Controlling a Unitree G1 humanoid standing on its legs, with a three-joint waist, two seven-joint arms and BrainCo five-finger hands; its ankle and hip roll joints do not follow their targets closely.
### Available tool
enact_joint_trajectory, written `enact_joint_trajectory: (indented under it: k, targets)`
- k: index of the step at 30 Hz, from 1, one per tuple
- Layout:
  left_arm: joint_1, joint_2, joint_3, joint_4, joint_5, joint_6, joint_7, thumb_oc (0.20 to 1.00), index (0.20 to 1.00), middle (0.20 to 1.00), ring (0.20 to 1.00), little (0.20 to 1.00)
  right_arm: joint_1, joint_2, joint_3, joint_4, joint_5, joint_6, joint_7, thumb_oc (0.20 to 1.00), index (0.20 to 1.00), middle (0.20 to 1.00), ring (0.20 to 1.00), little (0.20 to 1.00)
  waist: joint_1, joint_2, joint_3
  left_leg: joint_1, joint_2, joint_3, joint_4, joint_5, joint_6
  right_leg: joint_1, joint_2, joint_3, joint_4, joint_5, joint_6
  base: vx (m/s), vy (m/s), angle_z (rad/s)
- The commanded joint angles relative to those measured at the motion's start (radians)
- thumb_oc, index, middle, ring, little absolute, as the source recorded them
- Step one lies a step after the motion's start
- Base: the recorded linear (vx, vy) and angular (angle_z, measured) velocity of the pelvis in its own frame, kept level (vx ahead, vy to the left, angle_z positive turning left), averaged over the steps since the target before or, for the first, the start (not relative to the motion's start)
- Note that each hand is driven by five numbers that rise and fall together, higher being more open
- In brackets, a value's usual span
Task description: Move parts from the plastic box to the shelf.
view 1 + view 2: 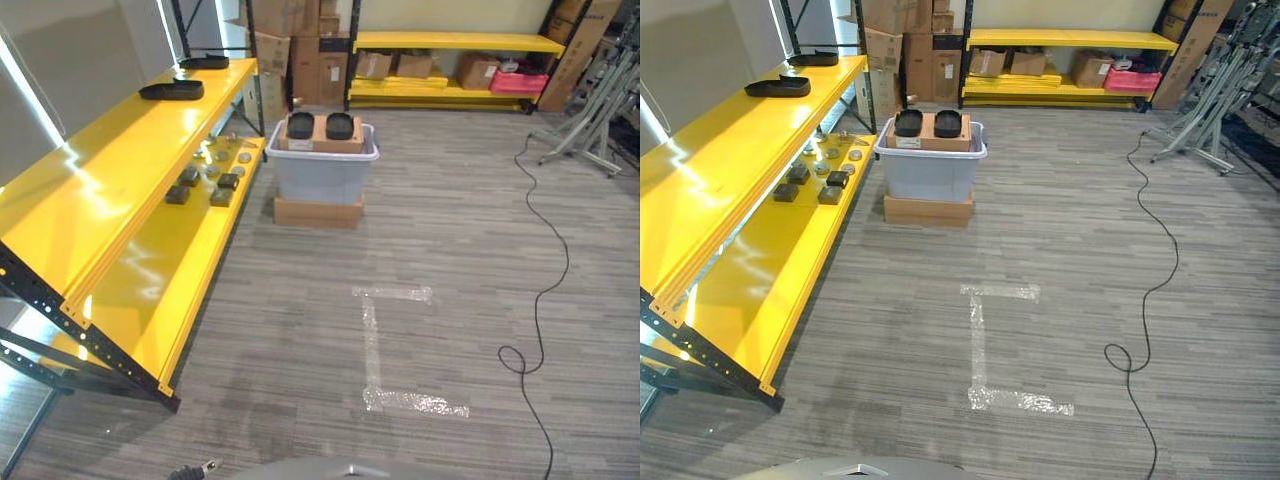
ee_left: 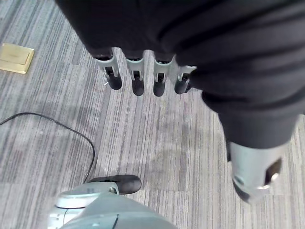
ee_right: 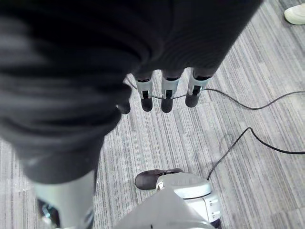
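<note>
Two black parts [image 1: 320,126] sit on a cardboard piece across the top of the grey plastic box [image 1: 322,172], which stands on a flat carton beside the yellow shelf [image 1: 150,250], well ahead across the floor. Both the left hand [image 2: 143,76] and right hand [image 3: 164,93] hang empty, fingers straight and relaxed. The likely trouble is a reach that nudges the cardboard and tips the parts off it, or a placement that knocks the small parts [image 1: 205,185] already on the lower shelf.
</note>
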Motion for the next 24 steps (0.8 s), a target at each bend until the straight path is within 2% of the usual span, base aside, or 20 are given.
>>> enact_joint_trajectory:
  k: [1,3,4,6,8,9,11,13,15,16,19,22,24]
  targets:
    - [-0.066,-0.006,0.013,0.068,0.008,-0.009,-0.009,1.0,1.0,1.0,1.0,1.0,-0.054,-0.012,-0.027,0.067,0.056,-0.03,0.029,1.0,1.0,1.0,1.0,1.0,0.0,0.007,0.047,-0.042,-0.045,-0.005,0.081,-0.109,0.063,-0.095,-0.054,0.037,0.231,-0.065,0.082,0.05,0.121,-0.1]
    - [-0.067,-0.002,0.009,0.062,0.003,-0.016,-0.009,1.0,1.0,1.0,1.0,1.0,-0.058,-0.014,-0.031,0.064,0.066,-0.035,0.034,1.0,1.0,1.0,1.0,1.0,-0.003,0.009,0.061,-0.053,-0.054,-0.013,0.1,-0.115,0.077,-0.133,-0.056,0.044,0.296,-0.059,0.085,0.02,0.119,-0.11]
    - [-0.078,0.018,-0.004,0.042,-0.008,-0.02,-0.015,1.0,1.0,1.0,1.0,1.0,-0.064,-0.02,-0.035,0.055,0.103,-0.047,0.049,1.0,1.0,1.0,1.0,1.0,-0.011,0.017,0.096,-0.086,-0.079,-0.028,0.145,-0.129,0.113,-0.241,-0.053,0.061,0.478,-0.038,0.091,0.02,0.175,-0.13]
    - [-0.084,0.027,-0.013,0.034,-0.006,-0.016,-0.022,1.0,1.0,1.0,1.0,1.0,-0.066,-0.025,-0.039,0.054,0.107,-0.059,0.063,1.0,1.0,1.0,1.0,1.0,-0.012,0.028,0.121,-0.11,-0.089,-0.028,0.186,-0.142,0.132,-0.347,-0.052,0.062,0.653,0.013,0.095,0.02,0.151,-0.21]
    - [-0.079,0.032,-0.014,0.03,-0.02,-0.013,-0.029,1.0,1.0,1.0,1.0,1.0,-0.069,-0.033,-0.044,0.056,0.112,-0.065,0.09,1.0,1.0,1.0,1.0,1.0,-0.005,0.033,0.132,-0.121,-0.094,-0.023,0.207,-0.15,0.14,-0.411,-0.057,0.055,0.736,0.043,0.094,0.11,0.068,-0.14]
    - [-0.077,0.033,-0.012,0.029,-0.018,-0.014,-0.029,1.0,1.0,1.0,1.0,1.0,-0.071,-0.035,-0.046,0.056,0.111,-0.066,0.096,1.0,1.0,1.0,1.0,1.0,-0.003,0.033,0.133,-0.12,-0.095,-0.023,0.211,-0.152,0.14,-0.419,-0.06,0.049,0.73,0.053,0.095,0.18,0.009,-0.12]
    - [-0.074,0.033,-0.004,0.03,-0.011,-0.015,-0.031,1.0,1.0,1.0,1.0,1.0,-0.076,-0.037,-0.048,0.059,0.106,-0.067,0.102,1.0,1.0,1.0,1.0,1.0,-0.002,0.026,0.138,-0.117,-0.099,-0.022,0.225,-0.163,0.134,-0.416,-0.064,0.028,0.651,0.075,0.106,0.23,-0.093,-0.17]
    - [-0.076,0.031,0.006,0.038,-0.003,-0.02,-0.03,1.0,1.0,1.0,1.0,1.0,-0.079,-0.038,-0.053,0.068,0.099,-0.071,0.111,1.0,1.0,1.0,1.0,1.0,-0.007,0.003,0.143,-0.101,-0.108,-0.025,0.24,-0.187,0.124,-0.382,-0.071,0.013,0.473,0.104,0.126,0.33,-0.184,-0.09]
    - [-0.079,0.031,0.009,0.047,0.005,-0.023,-0.037,1.0,1.0,1.0,1.0,1.0,-0.077,-0.038,-0.058,0.071,0.095,-0.067,0.11,1.0,1.0,1.0,1.0,1.0,-0.011,-0.021,0.143,-0.079,-0.122,-0.037,0.249,-0.213,0.114,-0.358,-0.08,0.006,0.262,0.123,0.14,0.48,-0.281,-0.12]
    - [-0.076,0.031,0.011,0.057,0.004,-0.031,-0.04,1.0,1.0,1.0,1.0,1.0,-0.067,-0.037,-0.075,0.077,0.107,-0.047,0.112,1.0,1.0,1.0,1.0,1.0,-0.007,-0.039,0.141,-0.044,-0.125,-0.057,0.259,-0.244,0.1,-0.317,-0.095,-0.01,0.028,0.145,0.156,0.5,-0.294,-0.04]
    - [-0.068,0.03,0.02,0.066,0.012,-0.041,-0.042,1.0,1.0,1.0,1.0,1.0,-0.054,-0.03,-0.099,0.091,0.106,-0.051,0.118,1.0,1.0,1.0,1.0,1.0,-0.002,-0.045,0.136,-0.015,-0.124,-0.077,0.273,-0.271,0.099,-0.311,-0.109,-0.002,-0.006,0.175,0.166,0.51,-0.28,0.15]
    - [-0.053,0.024,0.036,0.079,0.018,-0.062,-0.037,1.0,1.0,1.0,1.0,1.0,-0.044,-0.026,-0.104,0.103,0.108,-0.057,0.127,1.0,1.0,1.0,1.0,1.0,-0.003,-0.045,0.118,0.017,-0.1,-0.096,0.288,-0.292,0.084,-0.277,-0.104,-0.004,0.004,0.134,0.15,0.47,-0.278,0.34]
    - [-0.051,0.014,0.047,0.085,0.001,-0.06,-0.018,1.0,1.0,1.0,1.0,1.0,-0.052,-0.022,-0.091,0.107,0.067,-0.065,0.122,1.0,1.0,1.0,1.0,1.0,-0.006,-0.039,0.092,0.06,-0.062,-0.094,0.281,-0.309,0.061,-0.262,-0.09,-0.003,0.061,0.09,0.122,0.56,-0.347,0.4]
